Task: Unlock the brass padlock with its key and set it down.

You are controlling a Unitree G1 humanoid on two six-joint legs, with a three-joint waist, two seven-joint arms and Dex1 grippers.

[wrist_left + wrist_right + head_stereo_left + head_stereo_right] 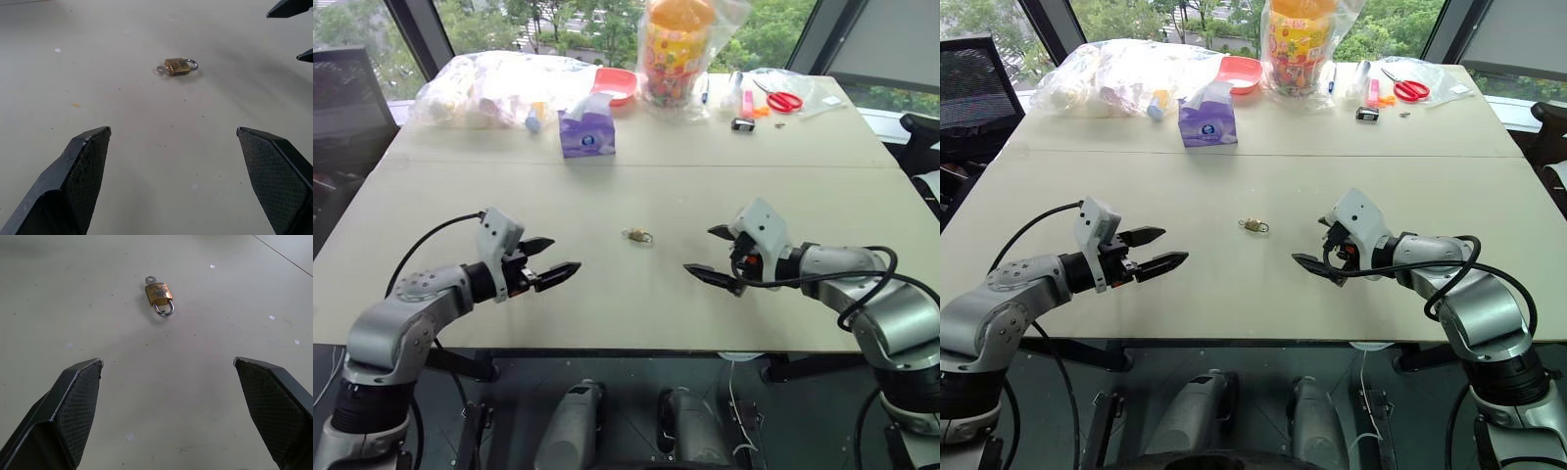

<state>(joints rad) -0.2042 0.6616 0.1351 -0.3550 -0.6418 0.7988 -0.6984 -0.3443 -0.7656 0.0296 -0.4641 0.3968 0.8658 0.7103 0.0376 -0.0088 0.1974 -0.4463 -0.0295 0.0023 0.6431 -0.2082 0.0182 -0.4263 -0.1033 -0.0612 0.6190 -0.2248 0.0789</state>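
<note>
Both claws [554,257] [708,253] agape, flanking padlock [638,235].

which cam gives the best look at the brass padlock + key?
Right wrist view: the brass padlock lies flat on the table, its shackle and the key at its base clear. Left wrist view shows it similarly, slightly smaller. In the eye views it's a tiny speck between both grippers.

One brass padlock [638,235] lies mid-table with one key [149,280] in it. Two grippers, the left gripper [551,258] and the right gripper [710,254], flank it. At the far edge: one purple tissue box [586,133], one red scissors [785,100], one red bowl [616,84], one snack bag [677,49].
</note>
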